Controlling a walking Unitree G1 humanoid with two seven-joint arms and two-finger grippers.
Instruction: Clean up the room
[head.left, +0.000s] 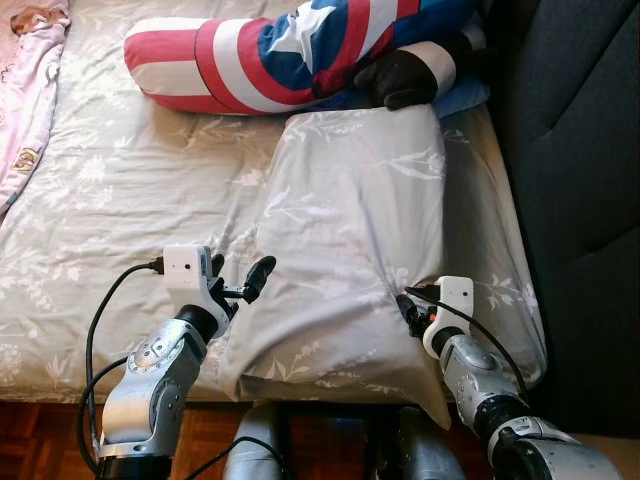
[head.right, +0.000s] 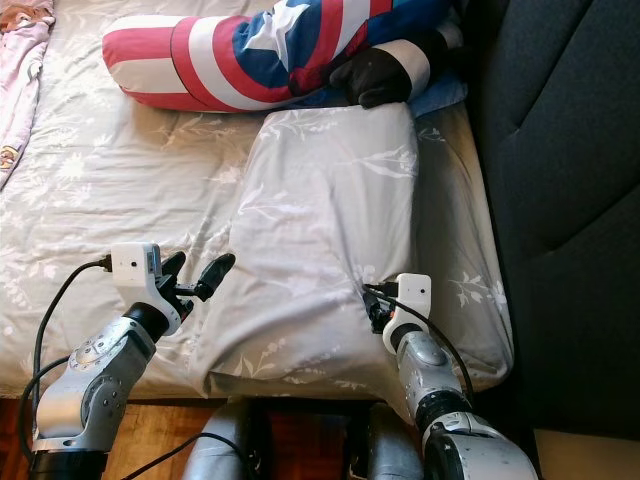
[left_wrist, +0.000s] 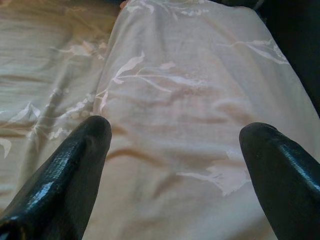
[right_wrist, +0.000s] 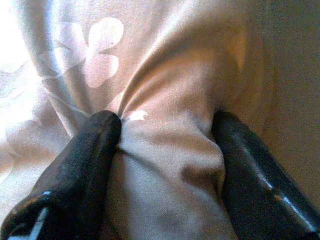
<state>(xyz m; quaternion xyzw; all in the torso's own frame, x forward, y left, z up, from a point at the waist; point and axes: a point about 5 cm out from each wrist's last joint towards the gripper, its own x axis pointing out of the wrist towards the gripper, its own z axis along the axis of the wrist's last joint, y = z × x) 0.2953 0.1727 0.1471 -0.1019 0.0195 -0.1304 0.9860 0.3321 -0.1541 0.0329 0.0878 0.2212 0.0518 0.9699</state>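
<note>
Silver arms, white wrist boxes, black cables, black fingers (left_wrist: 65, 180)

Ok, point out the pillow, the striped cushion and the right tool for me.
pillow (head.left: 350, 220): left eye view, middle of its top.
striped cushion (head.left: 230, 60): left eye view, red and white end.
right tool (right_wrist: 167, 135): right wrist view, between fingertips pinching pillow fabric.

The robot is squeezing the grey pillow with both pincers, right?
Not quite. Only the right pincer squeezes the grey pillow; the right wrist view shows fabric bunched between its fingers. The left pincer is open beside the pillow's edge, as the left wrist view shows.
</note>
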